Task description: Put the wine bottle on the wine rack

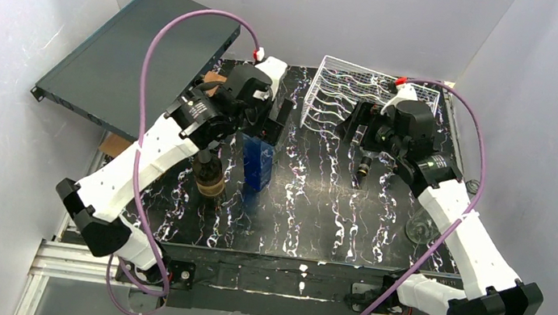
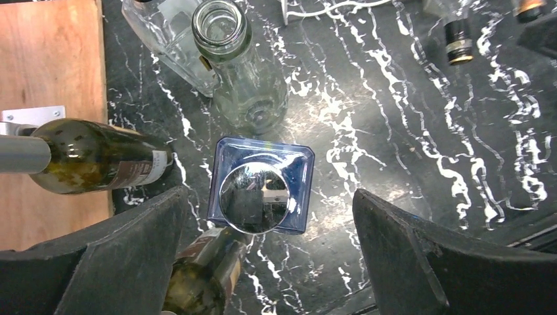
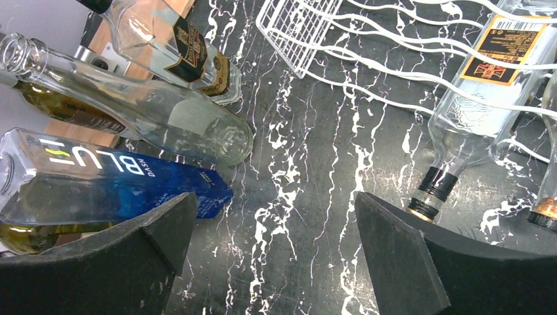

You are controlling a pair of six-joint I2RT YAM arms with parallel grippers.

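A dark green wine bottle (image 1: 209,174) with a brown label stands left of a tall blue square bottle (image 1: 260,163); it also shows low in the left wrist view (image 2: 200,275). A second green wine bottle (image 2: 98,157) stands by the wooden block. My left gripper (image 1: 272,120) hangs open over the blue bottle's chrome cap (image 2: 256,197), a finger on either side, touching nothing. The white wire wine rack (image 1: 349,93) stands at the back and holds a clear bottle (image 3: 479,92). My right gripper (image 3: 276,210) is open above bare table in front of the rack.
A clear round bottle (image 2: 240,59) and a clear square bottle (image 3: 177,39) stand near the blue one. A dark bottle neck (image 1: 364,167) pokes out from under the right gripper. A dark-teal metal case (image 1: 134,57) leans at the back left. A clear glass (image 1: 419,225) bottle stands at the right edge.
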